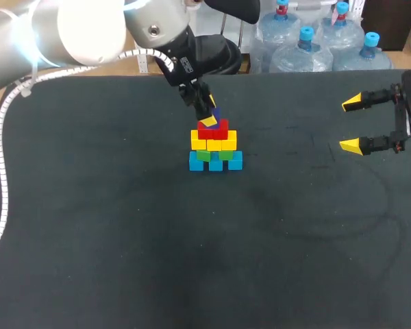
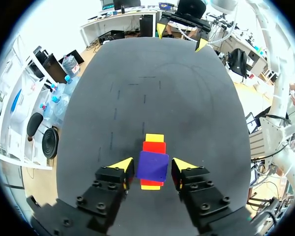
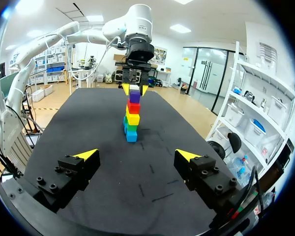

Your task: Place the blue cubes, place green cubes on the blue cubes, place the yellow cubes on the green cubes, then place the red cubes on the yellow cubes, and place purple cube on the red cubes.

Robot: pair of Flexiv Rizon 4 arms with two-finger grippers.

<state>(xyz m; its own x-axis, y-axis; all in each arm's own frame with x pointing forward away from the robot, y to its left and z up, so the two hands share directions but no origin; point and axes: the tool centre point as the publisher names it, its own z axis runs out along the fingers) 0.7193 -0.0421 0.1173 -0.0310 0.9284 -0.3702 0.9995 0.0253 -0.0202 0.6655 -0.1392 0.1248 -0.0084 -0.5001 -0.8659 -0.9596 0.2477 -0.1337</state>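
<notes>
Topping the stack, the purple cube (image 2: 151, 169) is seen inside the left claw (image 2: 153, 162), directly over the red cubes (image 1: 213, 129). The claw is opening, not clamped on it, and merely flanks it. Under the claw, yellow cubes (image 1: 214, 140), green cubes (image 1: 204, 155) and blue cubes (image 1: 216, 162) are noted in descending layers on the worktop (image 1: 123, 240). The right claw (image 1: 353, 123) is recorded with fingers spread apart, holding nothing, the stack well ahead of it.
</notes>
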